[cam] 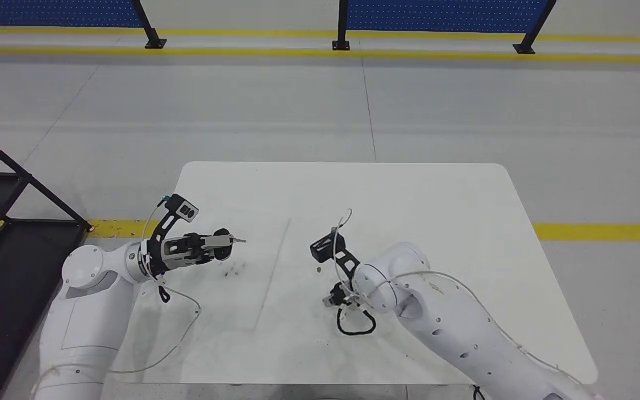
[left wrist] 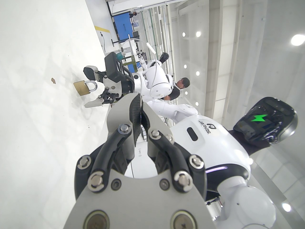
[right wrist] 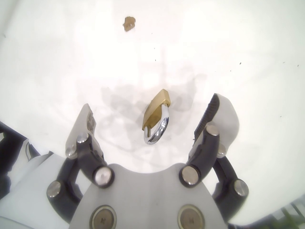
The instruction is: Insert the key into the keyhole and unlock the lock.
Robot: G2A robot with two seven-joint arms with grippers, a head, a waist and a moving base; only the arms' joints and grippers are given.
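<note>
Brass, with a chrome shackle, the padlock lies on the white worktop straight below the right claw, in the gap between its 2 fingers and touching neither. That claw is released and spread wide, with 1 finger on each side of the padlock body, holding nothing. I judge it is placed so that a simple squeeze would pin the padlock and stop it sliding when a key is pushed in. The shackle looks seated in the body, so the padlock reads as not yet opened, and I cannot make out the keyhole. The left claw sits well apart from the padlock, raised off the worktop and pointing across toward the right claw, which suits the arm meant to bring the key. It is clenched, its ribbed black pads pressed together along their length. In the top view a small tip seems to stick out just past its fingertips. That may be the key, but it is too small to be sure, so I cannot tell whether this claw pinches the key or nothing. A small brown fleck lies on the worktop beyond the padlock from the right claw, on the left claw's side; what it is I cannot tell. If the key is in the left claw, the next move calls for the right claw to grip the padlock first.
</note>
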